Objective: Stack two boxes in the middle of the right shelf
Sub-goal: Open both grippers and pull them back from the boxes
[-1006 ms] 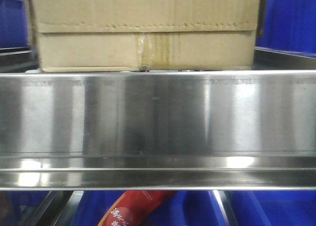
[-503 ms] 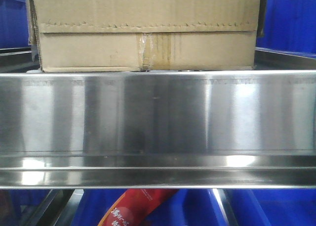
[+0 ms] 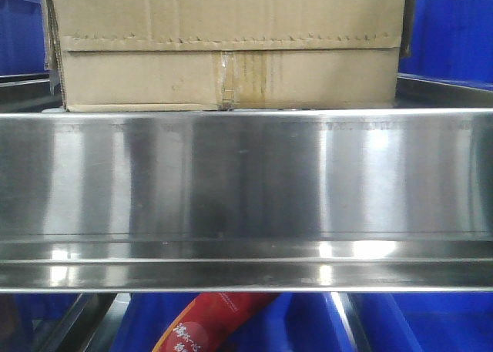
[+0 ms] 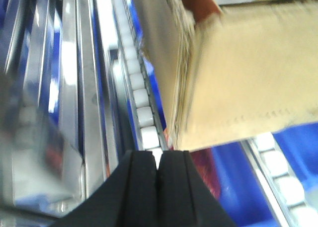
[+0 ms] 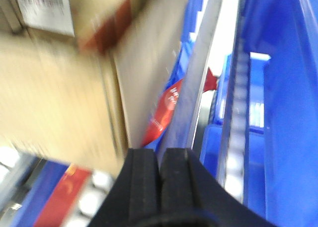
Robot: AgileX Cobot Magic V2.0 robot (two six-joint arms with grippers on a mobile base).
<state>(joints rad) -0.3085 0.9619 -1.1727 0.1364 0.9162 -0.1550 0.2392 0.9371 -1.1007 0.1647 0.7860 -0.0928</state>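
With the left gripper [image 4: 155, 160] and right gripper [image 5: 160, 157] both pinched closed on nothing, and the box [image 3: 223, 48] between them on the shelf [image 3: 246, 175], each should press flat against its own carton side, evenly.

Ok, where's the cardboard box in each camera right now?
Front view: cardboard box fills the top centre, sitting above the shelf's steel rail.
Left wrist: upper right, beside the white rollers.
Right wrist: blurred, upper left.
Shared landmark: the shiny steel rail, at the left in the left wrist view.
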